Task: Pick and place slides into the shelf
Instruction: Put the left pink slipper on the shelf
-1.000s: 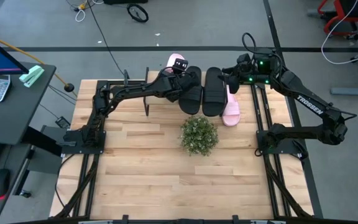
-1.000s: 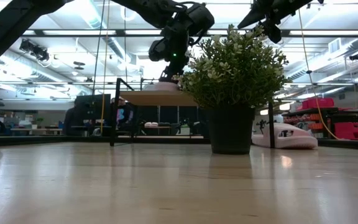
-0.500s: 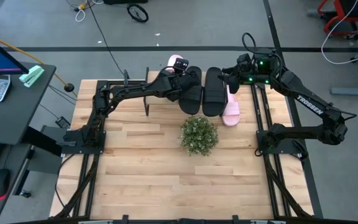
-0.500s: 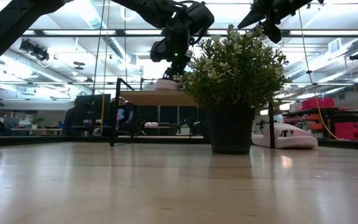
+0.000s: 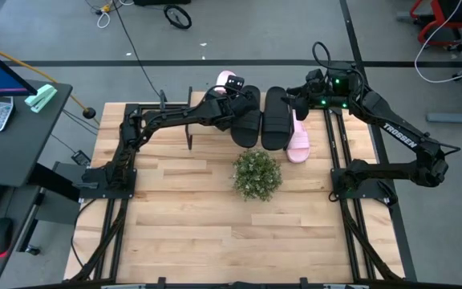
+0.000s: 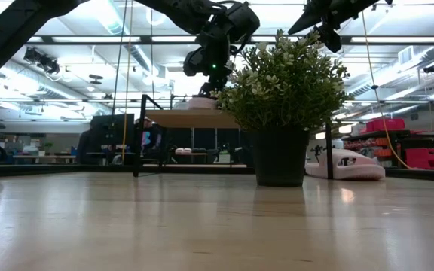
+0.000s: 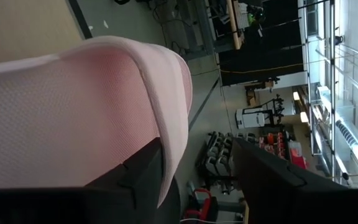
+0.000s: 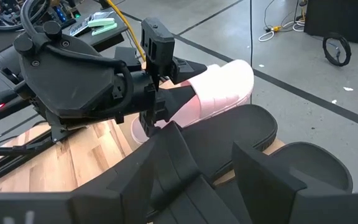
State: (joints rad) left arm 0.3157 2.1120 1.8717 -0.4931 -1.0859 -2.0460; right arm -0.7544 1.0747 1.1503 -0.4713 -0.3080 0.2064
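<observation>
A big slatted light-wood tabletop [image 5: 183,217] stands on a grey concrete floor; level across it, the room behind shows bright ceiling lights, dark racks and red equipment.

Four open-toe slide sandals show from above. One pale pink slide [image 5: 226,79] lies at the left gripper [image 5: 233,85], on the light wood top board of the small low shelf with thin black metal legs [image 6: 178,118]. Two black slides sit on the same shelf: one [image 5: 245,122] just beside the left gripper on its inner side, the other [image 5: 275,119] just below the right gripper [image 5: 298,103]. The second pale pink slide [image 5: 298,143] lies under the right gripper, beside that black slide.

One potted green plant in a dark pot [image 5: 256,174] stands on the tabletop, nearer the arm bases than both grippers.

The left gripper's dark fingers [image 7: 145,168] stand apart around the pink slide's strap edge; I cannot tell whether they press it. The right gripper hovers over the black slides, fingers [image 8: 179,158] spread, holding nothing.
</observation>
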